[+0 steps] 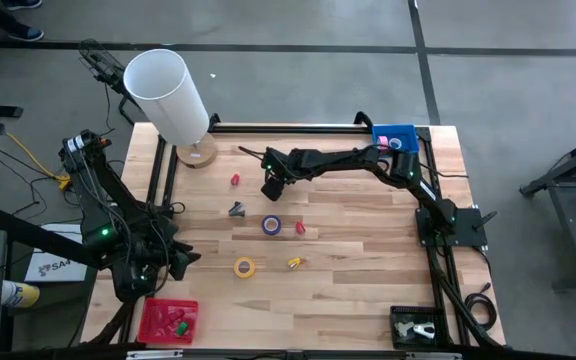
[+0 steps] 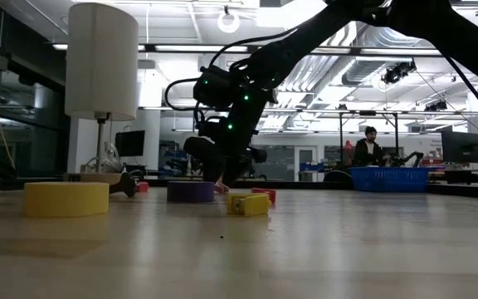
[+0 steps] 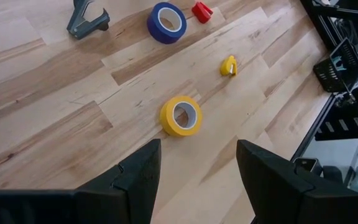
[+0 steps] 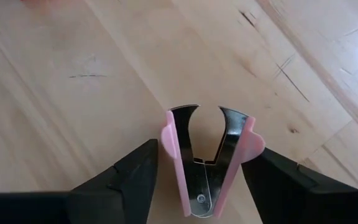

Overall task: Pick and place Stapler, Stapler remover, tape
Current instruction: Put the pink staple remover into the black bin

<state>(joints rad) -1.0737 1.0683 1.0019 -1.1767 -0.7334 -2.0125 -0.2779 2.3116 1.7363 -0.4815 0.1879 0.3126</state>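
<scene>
- The right gripper [image 4: 197,180] is low over the middle of the wooden surface [image 1: 368,260]; its jaws stand on both sides of a pink metal-clawed staple remover [image 4: 207,158], whether they press it I cannot tell
- The left gripper [image 3: 194,177] waits, jaws open and empty, near the yellow tape roll [image 3: 181,116]
- The blue tape roll [image 3: 166,22] and a grey staple remover [image 3: 86,17] lie farther from it

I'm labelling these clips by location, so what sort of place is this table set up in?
Probably a robotics lab or open workshop. Across the wooden table the low view shows a large hall with exposed ceiling pipes and strip lights, benches with monitors, and a person seated at one.
</scene>
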